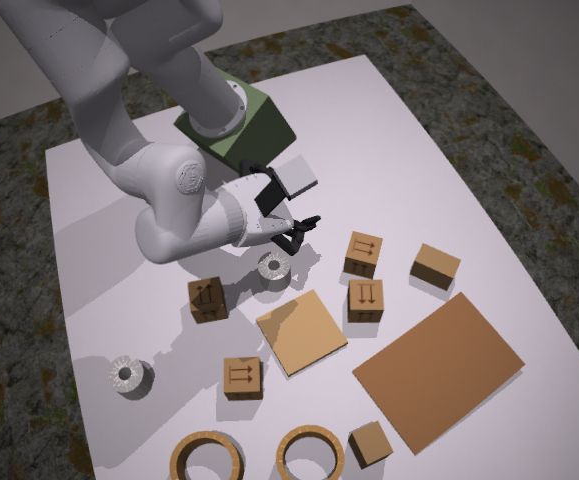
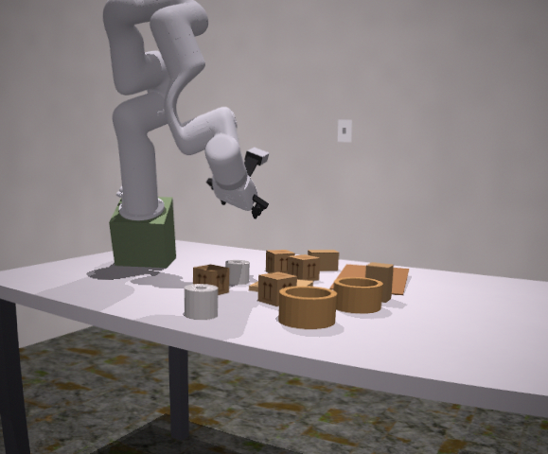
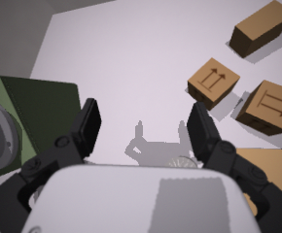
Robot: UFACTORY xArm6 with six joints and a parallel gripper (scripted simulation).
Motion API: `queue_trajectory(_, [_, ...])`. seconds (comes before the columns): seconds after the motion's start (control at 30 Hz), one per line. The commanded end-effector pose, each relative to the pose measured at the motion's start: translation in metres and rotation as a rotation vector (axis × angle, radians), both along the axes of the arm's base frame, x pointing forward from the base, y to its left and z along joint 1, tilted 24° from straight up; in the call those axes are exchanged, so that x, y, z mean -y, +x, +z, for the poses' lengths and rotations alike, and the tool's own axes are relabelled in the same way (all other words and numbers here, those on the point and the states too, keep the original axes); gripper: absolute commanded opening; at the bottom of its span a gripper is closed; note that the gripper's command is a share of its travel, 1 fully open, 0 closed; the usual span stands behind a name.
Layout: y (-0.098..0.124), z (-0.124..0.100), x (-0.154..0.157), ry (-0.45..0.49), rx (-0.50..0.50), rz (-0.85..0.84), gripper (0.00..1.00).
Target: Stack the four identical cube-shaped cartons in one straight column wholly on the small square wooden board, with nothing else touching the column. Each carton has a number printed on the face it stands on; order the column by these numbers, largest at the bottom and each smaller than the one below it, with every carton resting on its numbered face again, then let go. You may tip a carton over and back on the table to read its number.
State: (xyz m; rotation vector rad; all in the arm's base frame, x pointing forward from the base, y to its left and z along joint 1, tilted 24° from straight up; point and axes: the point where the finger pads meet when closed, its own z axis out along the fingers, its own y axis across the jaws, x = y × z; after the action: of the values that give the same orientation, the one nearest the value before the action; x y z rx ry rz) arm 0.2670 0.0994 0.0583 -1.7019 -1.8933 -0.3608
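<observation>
Our gripper [image 1: 299, 235] hangs wide open and empty at frame centre, above the scattered cartons [image 1: 362, 253]; small board [image 1: 301, 330] bare, nothing stacked.

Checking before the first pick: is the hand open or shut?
Open. The hand has its fingers spread wide with only table between them, high above the cartons.

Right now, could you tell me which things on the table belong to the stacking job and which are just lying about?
Job:
four arrow-marked cartons
small square board
gripper, open and holding nothing

Lying about:
large board
two plain boxes
two grey rolls
two brown rings
</observation>
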Motion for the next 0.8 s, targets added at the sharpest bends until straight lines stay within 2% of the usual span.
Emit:
queue_trajectory(0.0, [0.048,-0.006,0.060,-0.152,0.097,0.215,1.00])
queue_trajectory(0.1, [0.077,-0.001,0.082,-0.220,0.159,0.307,1.00])
queue_trajectory(0.17, [0.077,-0.001,0.082,-0.220,0.159,0.307,1.00])
queue_trajectory(0.2, [0.104,0.003,0.105,-0.288,0.216,0.401,1.00])
queue_trajectory(0.6, [0.225,0.034,0.164,-0.538,0.430,0.806,1.00])
queue_trajectory(0.67, [0.226,0.035,0.164,-0.580,0.462,0.880,1.00])
queue_trajectory(0.73, [0.226,0.035,0.164,-0.580,0.462,0.880,1.00])
queue_trajectory(0.77, [0.226,0.035,0.164,-0.640,0.500,0.991,1.00])
